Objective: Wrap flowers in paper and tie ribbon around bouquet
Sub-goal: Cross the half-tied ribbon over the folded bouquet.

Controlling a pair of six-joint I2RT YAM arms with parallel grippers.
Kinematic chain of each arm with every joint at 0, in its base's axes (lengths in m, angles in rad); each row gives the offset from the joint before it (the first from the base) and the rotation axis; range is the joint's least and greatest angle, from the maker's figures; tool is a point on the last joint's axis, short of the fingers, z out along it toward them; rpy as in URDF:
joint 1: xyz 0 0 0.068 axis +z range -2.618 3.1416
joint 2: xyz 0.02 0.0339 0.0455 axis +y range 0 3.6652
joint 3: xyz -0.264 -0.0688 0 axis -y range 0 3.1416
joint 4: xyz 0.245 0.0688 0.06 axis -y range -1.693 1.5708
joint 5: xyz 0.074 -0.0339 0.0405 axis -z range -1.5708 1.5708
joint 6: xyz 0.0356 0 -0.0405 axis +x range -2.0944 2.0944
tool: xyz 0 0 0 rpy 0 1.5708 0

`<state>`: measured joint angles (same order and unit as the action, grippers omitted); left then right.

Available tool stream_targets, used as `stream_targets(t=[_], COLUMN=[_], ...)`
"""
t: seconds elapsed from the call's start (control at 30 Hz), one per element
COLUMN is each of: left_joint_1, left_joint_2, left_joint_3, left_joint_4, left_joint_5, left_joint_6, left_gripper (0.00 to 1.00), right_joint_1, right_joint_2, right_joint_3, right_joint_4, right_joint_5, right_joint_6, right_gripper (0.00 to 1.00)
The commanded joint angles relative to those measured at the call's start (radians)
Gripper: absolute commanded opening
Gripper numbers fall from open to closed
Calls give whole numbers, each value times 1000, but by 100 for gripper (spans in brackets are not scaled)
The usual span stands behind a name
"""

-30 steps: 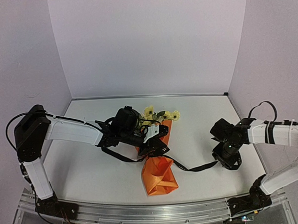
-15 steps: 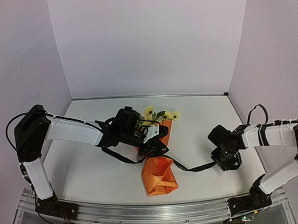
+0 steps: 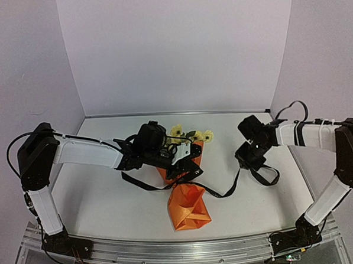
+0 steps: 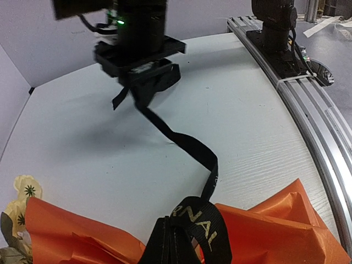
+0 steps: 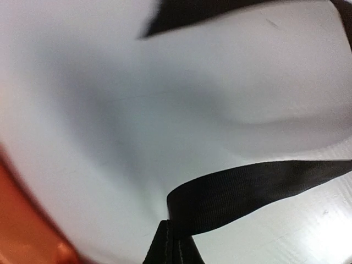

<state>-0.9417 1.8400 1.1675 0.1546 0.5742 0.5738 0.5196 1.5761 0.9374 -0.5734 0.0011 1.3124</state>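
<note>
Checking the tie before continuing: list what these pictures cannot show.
- Top view: the left gripper covers where the ribbon crosses the paper; any knot is hidden.
- Left wrist view: ribbon lettering cut off by folds.
- Right wrist view: blurred; how the right gripper grips is unclear.
- Stems of the flowers: inside the paper.

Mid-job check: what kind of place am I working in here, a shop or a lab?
Most likely a lab test cell, not a shop: the white table is boxed in by plain pale walls on three sides, and an aluminium rail along its near edge carries both arm bases.
</note>
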Motion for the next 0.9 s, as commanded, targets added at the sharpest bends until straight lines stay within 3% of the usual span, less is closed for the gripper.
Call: stream_targets(t=[0.0,0.1,0.27,0.6,0.77,0.87], left_joint_1=[2,2,-9,-54,-63,-64], left_joint_2=[0,35,87,190,208,178], left_joint_3=[54,104,132,221,222,189], left_joint_4=[-6,-93,-89,-147,-66,5], left_joint_5=[15,20,22,-28,-127,-150], left_joint_6=[63,107,125,173,96,58], left_gripper=[0,1,1,3,15,35], right_joint_1=[-9,-32,-36,-1,23,31], right_joint_2=[32,108,226,292,314,332], right_joint_3=[301,480,700,895,959,999], right_joint_4=[-140,-190,-248,-266,-270,-279], right_joint_5=[-111,-252,-430,-500,-497,-487], right_joint_6=[-221,-253,-243,-176,-142,-135], right_gripper=[0,0,0,0,0,0])
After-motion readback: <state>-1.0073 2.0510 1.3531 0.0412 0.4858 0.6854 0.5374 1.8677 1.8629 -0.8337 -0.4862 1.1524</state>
